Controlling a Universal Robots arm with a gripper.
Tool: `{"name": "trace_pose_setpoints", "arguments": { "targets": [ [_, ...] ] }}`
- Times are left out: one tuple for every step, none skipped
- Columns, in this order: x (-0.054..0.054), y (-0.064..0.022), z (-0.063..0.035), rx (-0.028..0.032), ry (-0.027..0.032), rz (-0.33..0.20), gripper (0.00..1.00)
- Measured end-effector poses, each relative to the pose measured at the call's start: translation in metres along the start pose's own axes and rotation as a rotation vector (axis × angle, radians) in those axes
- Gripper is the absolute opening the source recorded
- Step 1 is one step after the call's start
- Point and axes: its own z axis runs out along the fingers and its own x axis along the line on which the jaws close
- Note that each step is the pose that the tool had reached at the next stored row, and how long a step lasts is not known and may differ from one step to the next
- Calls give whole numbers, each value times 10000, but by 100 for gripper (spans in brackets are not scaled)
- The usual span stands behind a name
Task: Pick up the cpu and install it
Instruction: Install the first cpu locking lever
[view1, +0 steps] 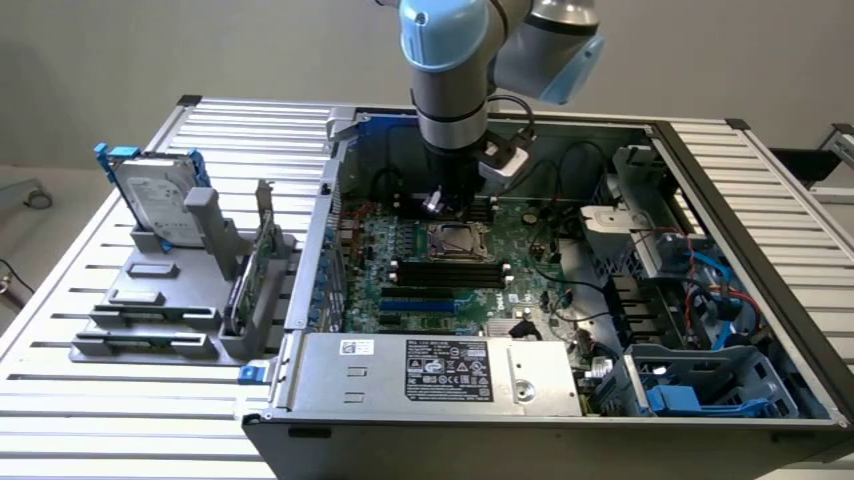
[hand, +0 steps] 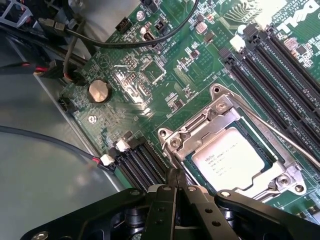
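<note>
The cpu (hand: 234, 156), a small square chip with a silver-grey top and printed text, lies flat inside the metal-rimmed socket frame (hand: 202, 127) on the green motherboard (hand: 165, 70). My gripper (hand: 176, 176) is shut with nothing between its black fingers. Its tips hover just off the socket's corner, beside the cpu. A thin metal lever (hand: 280, 132) runs along one side of the frame. In the exterior view my gripper (view1: 447, 203) hangs inside the open computer case, just above the socket (view1: 461, 241).
A silver hard drive with blue brackets (view1: 154, 195) stands in a grey rack at the exterior view's left. The power supply (view1: 441, 375) fills the case's near side. Black memory slots (hand: 280, 65), a coin battery (hand: 99, 91) and black cables (hand: 75, 35) surround the socket.
</note>
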Motion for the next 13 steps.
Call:
{"name": "trace_pose_setpoints", "arguments": {
  "targets": [
    [4,5,1,0,0,1,11],
    [9,10,3,0,0,1,11],
    [13,16,4,2,1,1,11],
    [18,22,5,3,3,2,11],
    [23,27,7,6,8,3,11],
    [26,32,8,11,15,4,11],
    [29,36,9,20,27,7,11],
    [31,40,11,38,49,12,11],
    [30,42,12,62,76,18,11],
    [30,44,12,93,113,28,11],
    [30,47,13,131,157,38,11],
    [27,51,12,159,189,46,11],
    [23,56,11,174,208,51,11]
  ]
}}
